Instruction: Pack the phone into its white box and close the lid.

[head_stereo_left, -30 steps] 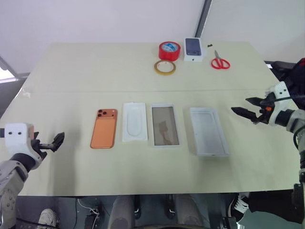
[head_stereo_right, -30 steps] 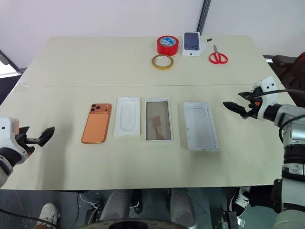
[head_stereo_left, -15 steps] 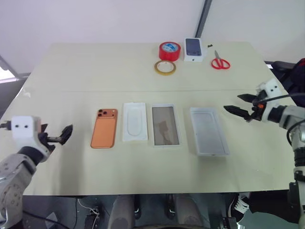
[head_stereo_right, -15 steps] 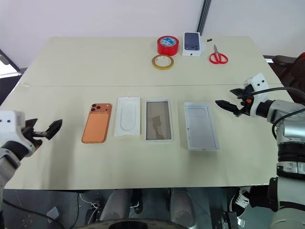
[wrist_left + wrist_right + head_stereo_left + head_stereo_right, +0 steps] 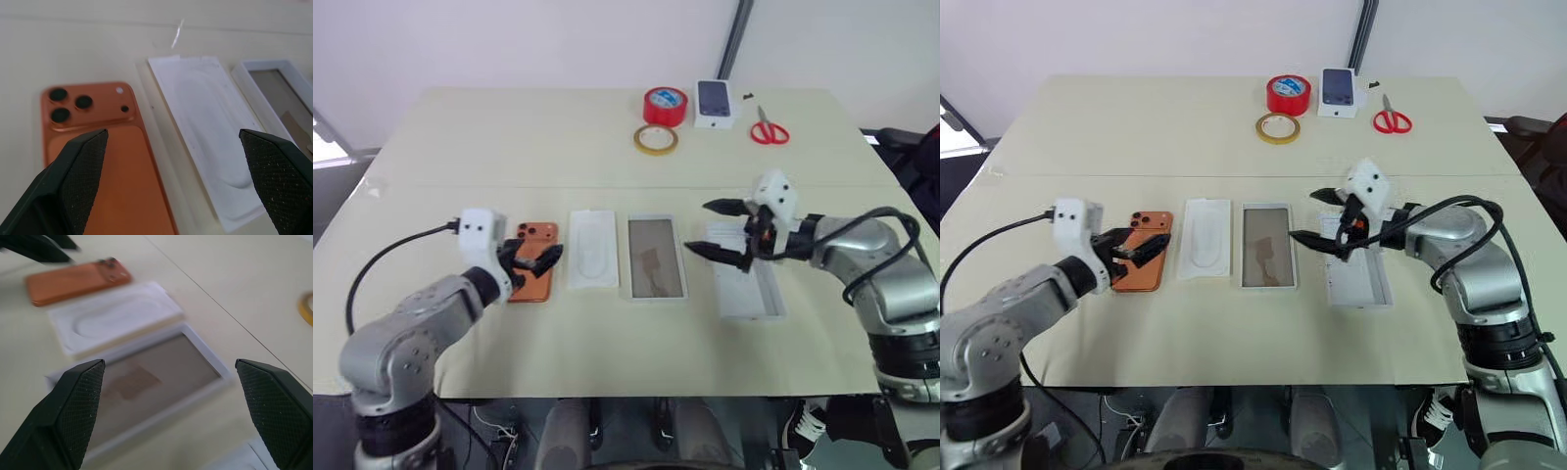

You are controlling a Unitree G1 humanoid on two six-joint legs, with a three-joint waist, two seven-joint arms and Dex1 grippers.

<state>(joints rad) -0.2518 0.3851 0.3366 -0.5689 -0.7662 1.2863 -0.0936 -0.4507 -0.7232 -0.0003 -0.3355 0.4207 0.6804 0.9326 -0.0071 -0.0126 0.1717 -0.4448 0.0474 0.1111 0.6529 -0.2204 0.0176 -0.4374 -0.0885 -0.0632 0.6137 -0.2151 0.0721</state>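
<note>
1. left gripper (image 5: 536,262) hangs over the phone (image 5: 530,284), fingers spread wide, nothing in them;
2. right gripper (image 5: 720,230) also gaping, empty, above the lid (image 5: 749,289);
3. white box (image 5: 656,258) lies open between insert (image 5: 592,260) and lid.

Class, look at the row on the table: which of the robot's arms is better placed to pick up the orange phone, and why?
The left. Its open end effector hangs right over the phone at the row's left end, while the right end effector is open over by the lid, with the white box in between.
</note>
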